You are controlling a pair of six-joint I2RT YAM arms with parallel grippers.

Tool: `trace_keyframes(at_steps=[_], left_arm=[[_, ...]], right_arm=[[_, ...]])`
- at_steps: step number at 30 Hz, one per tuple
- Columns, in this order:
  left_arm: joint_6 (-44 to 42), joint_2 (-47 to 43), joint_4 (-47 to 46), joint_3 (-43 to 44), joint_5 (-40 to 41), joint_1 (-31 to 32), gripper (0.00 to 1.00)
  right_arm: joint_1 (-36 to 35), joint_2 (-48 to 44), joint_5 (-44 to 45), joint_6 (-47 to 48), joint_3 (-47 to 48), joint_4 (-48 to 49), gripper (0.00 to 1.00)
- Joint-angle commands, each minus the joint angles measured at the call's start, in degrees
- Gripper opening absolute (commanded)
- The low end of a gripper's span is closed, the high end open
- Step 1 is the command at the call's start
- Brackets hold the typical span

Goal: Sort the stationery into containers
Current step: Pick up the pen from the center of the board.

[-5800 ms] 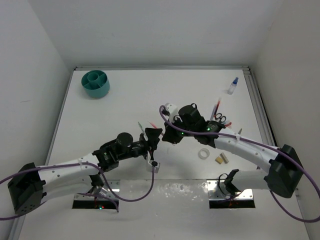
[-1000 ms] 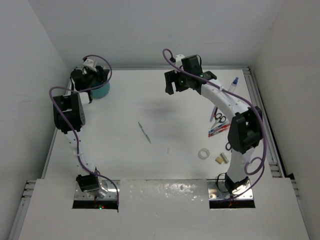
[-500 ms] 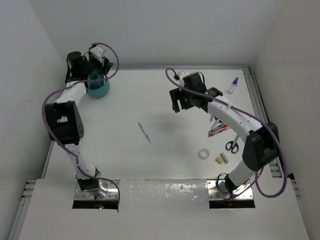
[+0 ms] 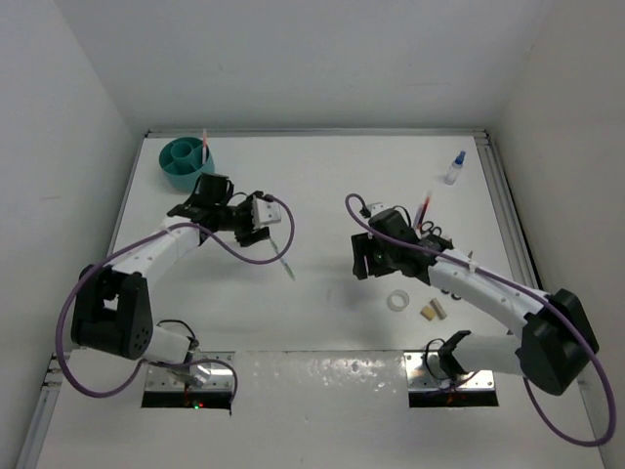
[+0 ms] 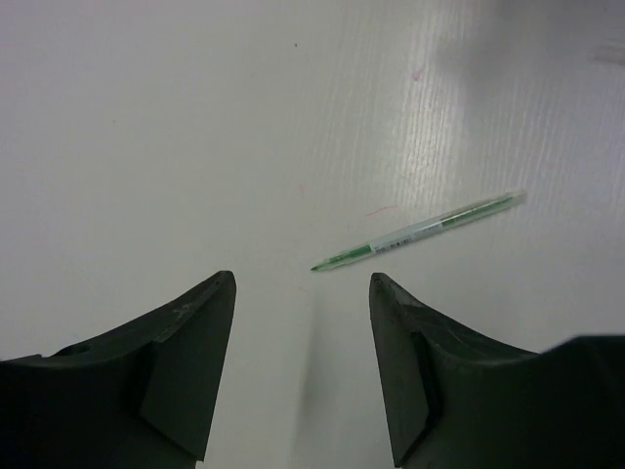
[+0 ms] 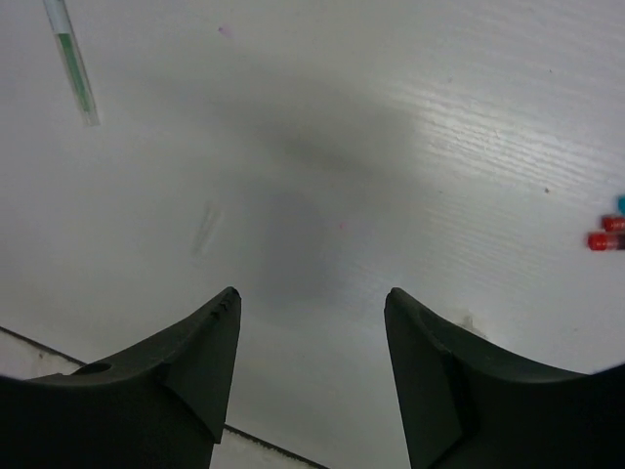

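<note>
The round teal pot (image 4: 186, 162) stands at the far left corner with a red pen (image 4: 205, 143) upright in it. A green pen (image 4: 283, 256) lies mid-table; in the left wrist view this green pen (image 5: 420, 233) lies just ahead of my open, empty left gripper (image 5: 303, 285). From above, the left gripper (image 4: 258, 221) hovers just left of it. My right gripper (image 4: 362, 262) is open and empty over bare table, with the green pen (image 6: 73, 68) far off at upper left. Scissors (image 4: 431, 234) and red pens (image 4: 423, 209) lie behind the right arm.
A white tape ring (image 4: 396, 301) and tan blocks (image 4: 433, 311) lie near the right arm. A blue-capped bottle (image 4: 454, 168) stands at the far right, by the table's metal rail (image 4: 503, 210). Red pen ends (image 6: 605, 239) show at the right wrist view's edge.
The left arm has swung away from the pot down to the green pen, and a red pen now shows in the pot. The right arm has come nearer, its jaws wider.
</note>
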State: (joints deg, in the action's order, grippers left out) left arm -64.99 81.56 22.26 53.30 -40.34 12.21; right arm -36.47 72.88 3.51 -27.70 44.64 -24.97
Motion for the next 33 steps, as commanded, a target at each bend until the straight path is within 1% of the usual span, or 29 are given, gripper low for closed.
trace_keyframes(at_steps=[1, 3, 4, 5, 6, 7, 9, 10, 11, 12, 13, 14, 15, 16, 18, 20, 22, 23, 24, 26, 30, 33], left_arm=[[12.8, -5.3, -8.6, -1.3, 1.2, 2.5, 0.55], [24.9, -10.5, -15.9, -7.2, 4.7, 3.9, 0.55], [34.7, -12.6, -19.0, -9.5, 9.7, 5.6, 0.55], [37.1, -14.5, -23.4, -11.4, 11.6, 6.8, 0.55], [36.3, -17.6, -23.7, -14.6, 12.4, 7.8, 0.54], [34.3, -18.8, -23.5, -15.9, 11.7, 9.7, 0.53], [29.9, -20.5, -22.4, -18.4, 11.9, 11.0, 0.52], [31.0, -20.5, -20.3, -18.6, 13.3, 11.3, 0.51], [33.1, -19.8, -20.2, -18.5, 15.3, 11.3, 0.51], [35.3, -19.5, -20.1, -18.1, 17.6, 11.3, 0.49], [40.9, -19.0, -20.2, -17.3, 23.5, 11.4, 0.44], [45.3, -18.5, -21.0, -17.0, 27.6, 11.7, 0.44], [53.7, -18.4, -21.1, -16.7, 36.7, 12.0, 0.43], [57.2, -18.1, -20.8, -15.7, 40.0, 12.7, 0.40], [64.3, -16.7, -19.0, -14.1, 44.0, 13.5, 0.40], [71.9, -14.3, -15.5, -11.6, 46.5, 14.9, 0.40], [75.6, -12.3, -12.3, -9.9, 47.0, 15.6, 0.43], [79.0, -10.2, -11.4, -9.5, 47.2, 15.9, 0.44], [80.6, -9.2, -10.7, -9.2, 47.3, 16.3, 0.44], [83.4, -6.4, -10.0, -8.8, 47.4, 16.9, 0.44], [85.6, -4.0, -12.5, -9.4, 47.7, 18.5, 0.48], [87.0, -0.4, -11.9, -8.0, 48.5, 19.3, 0.48]], right_arm=[[-0.8, -5.2, 4.2, -7.0, -3.0, 2.0, 0.60], [-1.1, -6.9, 5.6, -8.5, -4.2, 2.0, 0.59], [-1.8, -7.2, 6.4, -9.1, -5.2, 2.0, 0.59], [-2.3, -7.5, 7.2, -10.6, -5.6, 2.0, 0.59], [-3.0, -7.8, 8.0, -11.1, -6.1, 2.2, 0.59], [-3.5, -7.8, 8.1, -11.6, -6.5, 2.5, 0.59], [-4.7, -7.7, 8.0, -12.8, -6.6, 2.8, 0.59], [-5.2, -7.4, 8.2, -13.1, -6.5, 2.9, 0.59], [-5.5, -7.3, 8.2, -13.7, -6.3, 2.9, 0.59], [-6.0, -7.0, 8.4, -14.0, -6.1, 2.9, 0.59], [-6.9, -6.6, 9.1, -14.1, -5.7, 2.9, 0.59], [-7.5, -6.4, 9.5, -14.4, -5.4, 2.8, 0.59], [-8.3, -6.2, 10.1, -14.7, -5.2, 2.9, 0.59], [-8.5, -5.7, 11.5, -14.9, -4.8, 2.9, 0.59], [-9.8, -5.4, 12.7, -15.6, -4.3, 2.7, 0.59], [-10.8, -4.9, 14.1, -16.2, -4.0, 2.6, 0.59], [-11.6, -4.8, 15.3, -16.7, -4.1, 2.4, 0.59], [-12.2, -4.7, 15.7, -16.9, -4.0, 2.2, 0.59], [-12.5, -4.7, 16.1, -17.0, -4.1, 2.0, 0.59], [-12.9, -4.7, 16.8, -17.2, -4.1, 1.3, 0.59], [-13.3, -5.2, 17.3, -17.7, -5.0, 1.0, 0.59], [-13.3, -5.8, 17.3, -18.0, -6.1, 1.3, 0.59]])
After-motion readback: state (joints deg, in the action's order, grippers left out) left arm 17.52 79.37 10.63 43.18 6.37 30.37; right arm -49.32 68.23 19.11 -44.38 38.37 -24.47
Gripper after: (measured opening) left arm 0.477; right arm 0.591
